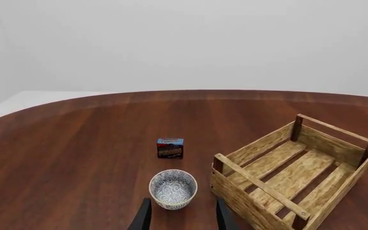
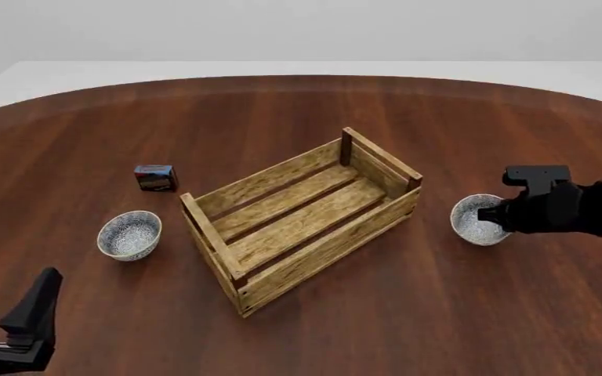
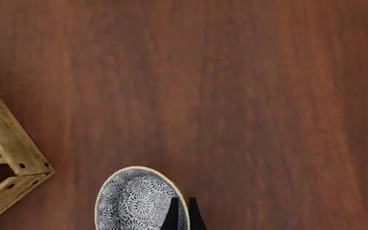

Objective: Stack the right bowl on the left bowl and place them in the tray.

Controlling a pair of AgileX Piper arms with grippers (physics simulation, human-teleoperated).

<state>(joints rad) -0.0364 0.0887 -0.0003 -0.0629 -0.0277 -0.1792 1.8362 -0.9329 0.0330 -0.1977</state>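
Gripping the rim of the right blue-and-white patterned ceramic bowl (image 2: 478, 220), the right gripper (image 3: 182, 214) looks clenched on its wall; lift straight up before crossing the light-brown slatted wooden tray (image 2: 303, 217) toward the left bowl (image 2: 129, 234). The left gripper (image 2: 6, 301) waits released over the brown wooden counter (image 2: 280, 117).

My left gripper (image 2: 6, 301) hovers spread wide, near left; my right gripper (image 3: 182, 214) is pinched nearly closed, reaching leftward.
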